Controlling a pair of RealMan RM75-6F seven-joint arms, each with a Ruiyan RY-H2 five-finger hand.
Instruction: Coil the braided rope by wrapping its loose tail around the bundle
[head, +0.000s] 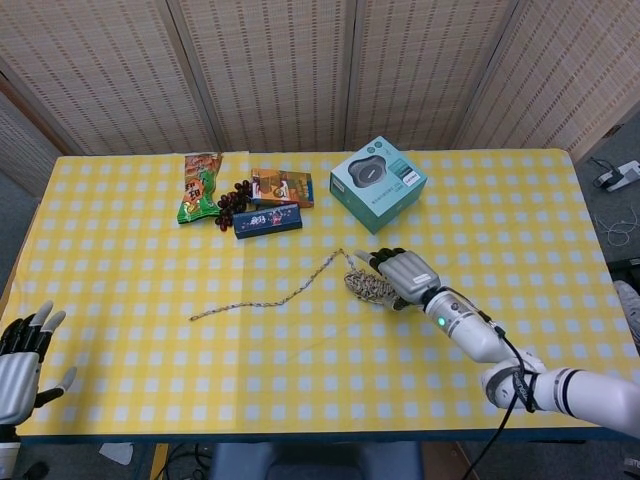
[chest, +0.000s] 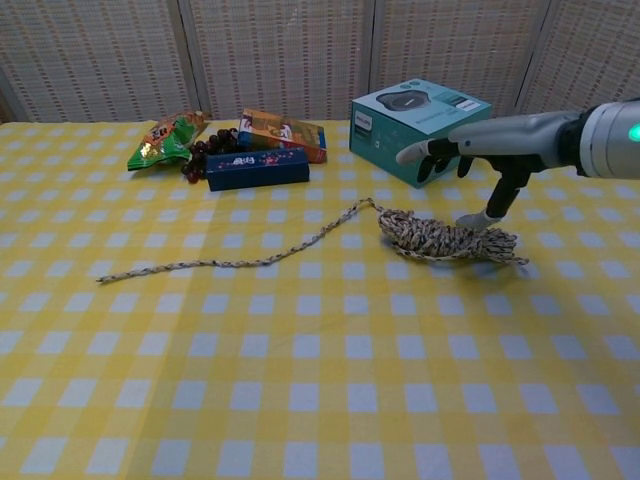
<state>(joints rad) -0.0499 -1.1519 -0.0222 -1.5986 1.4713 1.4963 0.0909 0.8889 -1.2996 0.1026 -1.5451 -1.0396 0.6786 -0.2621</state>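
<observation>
Braided rope bundle (chest: 445, 239) lies on the surface just under my right hand (chest: 470, 152), fingers spread and holding nothing, one fingertip seemingly touching its right end. Its loose tail (chest: 230, 258) runs away leftward; my left hand (head: 20, 352), open, hangs well apart.

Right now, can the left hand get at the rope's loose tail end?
Probably not without a long reach. The left hand sits open at the table's near-left edge, well short of the loose tail. Nothing lies between them, so the way is free; the right hand is over the bundle.
</observation>
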